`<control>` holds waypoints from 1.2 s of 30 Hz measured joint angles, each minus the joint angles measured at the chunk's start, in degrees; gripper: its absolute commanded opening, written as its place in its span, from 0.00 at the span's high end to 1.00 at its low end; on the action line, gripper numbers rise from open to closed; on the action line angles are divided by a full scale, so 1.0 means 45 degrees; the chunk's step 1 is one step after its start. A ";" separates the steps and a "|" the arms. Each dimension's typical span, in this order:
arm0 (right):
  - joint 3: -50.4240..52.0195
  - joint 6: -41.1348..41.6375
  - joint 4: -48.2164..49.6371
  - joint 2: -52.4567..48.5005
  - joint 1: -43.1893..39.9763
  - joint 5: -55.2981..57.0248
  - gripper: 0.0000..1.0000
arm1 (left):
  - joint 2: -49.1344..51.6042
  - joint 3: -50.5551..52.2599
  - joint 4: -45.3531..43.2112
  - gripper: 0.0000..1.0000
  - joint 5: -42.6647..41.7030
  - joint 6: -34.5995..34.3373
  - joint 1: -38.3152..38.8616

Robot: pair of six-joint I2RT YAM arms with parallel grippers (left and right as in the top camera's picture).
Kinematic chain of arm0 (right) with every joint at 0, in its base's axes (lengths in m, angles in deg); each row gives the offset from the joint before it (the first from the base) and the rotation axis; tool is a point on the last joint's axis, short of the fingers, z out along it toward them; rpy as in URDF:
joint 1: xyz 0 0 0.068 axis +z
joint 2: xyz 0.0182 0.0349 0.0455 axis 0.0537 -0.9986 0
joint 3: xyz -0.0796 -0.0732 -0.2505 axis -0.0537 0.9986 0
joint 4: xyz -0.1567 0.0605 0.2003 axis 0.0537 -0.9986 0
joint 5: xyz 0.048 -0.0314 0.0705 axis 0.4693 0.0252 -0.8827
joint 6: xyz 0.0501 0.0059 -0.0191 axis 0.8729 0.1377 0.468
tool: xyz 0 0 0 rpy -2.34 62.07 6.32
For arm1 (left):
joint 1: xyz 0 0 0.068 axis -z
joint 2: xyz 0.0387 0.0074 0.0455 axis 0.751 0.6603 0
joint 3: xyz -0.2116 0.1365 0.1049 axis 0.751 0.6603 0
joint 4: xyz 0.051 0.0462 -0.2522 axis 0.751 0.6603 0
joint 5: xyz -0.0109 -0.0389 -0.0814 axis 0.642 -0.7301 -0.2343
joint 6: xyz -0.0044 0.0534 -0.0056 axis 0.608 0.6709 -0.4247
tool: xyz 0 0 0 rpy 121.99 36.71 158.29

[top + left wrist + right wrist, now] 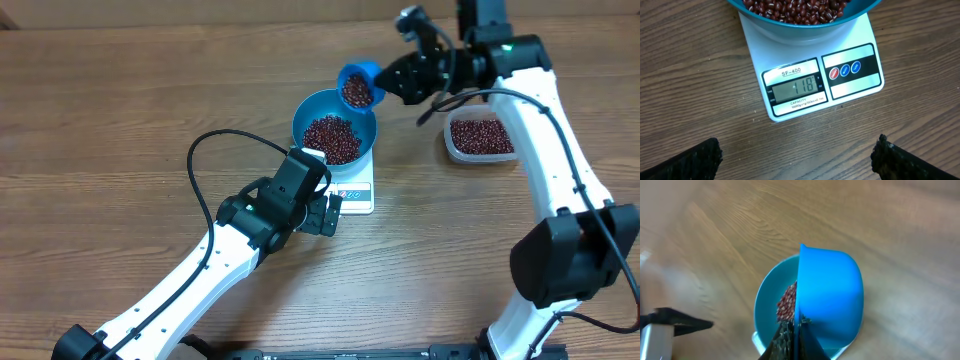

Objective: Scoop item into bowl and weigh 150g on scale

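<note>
bowl point(303, 112) sits on scale point(850, 85), decent heap of beans point(333, 138) inside, more beans in clear tub point(452, 148) off to right side, apart from scale

right claw point(386, 78) clamped tight on rim of small blue scoop point(360, 70), scoop tilted over bowl's far rim, beans in it

left claw point(797, 162) spread wide, holding nothing, hovering low just beside scale's display point(795, 87) edge

display shows 118 fwiw, everything on wooden table point(120, 90)

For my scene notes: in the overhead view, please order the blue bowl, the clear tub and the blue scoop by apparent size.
Largest to smallest:
1. blue bowl
2. clear tub, somewhat smaller
3. blue scoop, clearly smallest although it is held higher, nearer the camera
</note>
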 measured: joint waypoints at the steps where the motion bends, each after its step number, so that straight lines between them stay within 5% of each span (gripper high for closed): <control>1: -0.0238 -0.0204 -0.0092 0.0000 0.0267 0.0413 0.97 | 0.0000 0.0000 0.0000 0.01 0.0000 0.0000 0.0000; 16: -0.1039 -0.3007 -0.1370 0.0087 0.3303 0.6572 0.96 | 0.0000 0.0000 0.0000 0.00 0.0000 0.0005 0.0000; 36: -0.1039 -0.3891 -0.1273 0.0087 0.3497 0.7582 0.96 | 0.0000 0.0000 0.0000 0.00 0.0000 0.0000 0.0000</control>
